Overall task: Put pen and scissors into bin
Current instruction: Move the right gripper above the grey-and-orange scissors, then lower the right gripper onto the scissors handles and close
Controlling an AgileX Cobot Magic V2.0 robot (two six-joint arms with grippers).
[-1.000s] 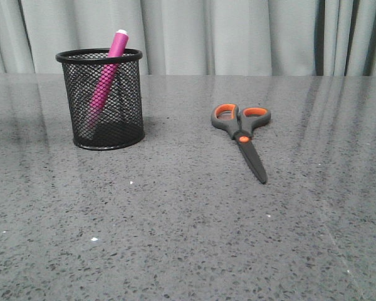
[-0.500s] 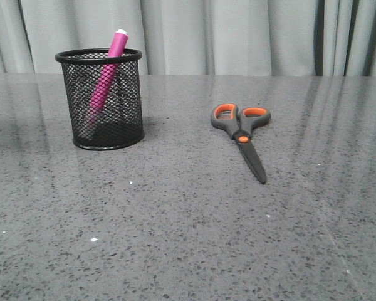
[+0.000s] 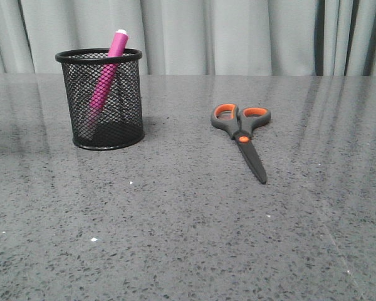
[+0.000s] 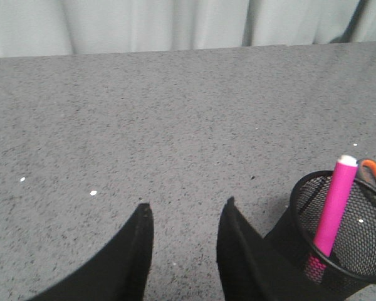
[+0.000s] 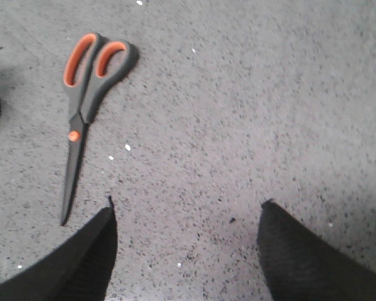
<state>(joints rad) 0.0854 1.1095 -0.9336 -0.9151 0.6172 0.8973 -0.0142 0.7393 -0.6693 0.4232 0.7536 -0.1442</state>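
Front view: one pen (image 3: 106,78) leaning inside one bin (image 3: 101,99); one scissors (image 3: 241,135) flat on counter (image 3: 188,226).

Left wrist: left hand (image 4: 183,212) released, empty, hovering just beside bin.

Right wrist: right hand (image 5: 187,210) released wide, above counter, near scissors' blade tip.
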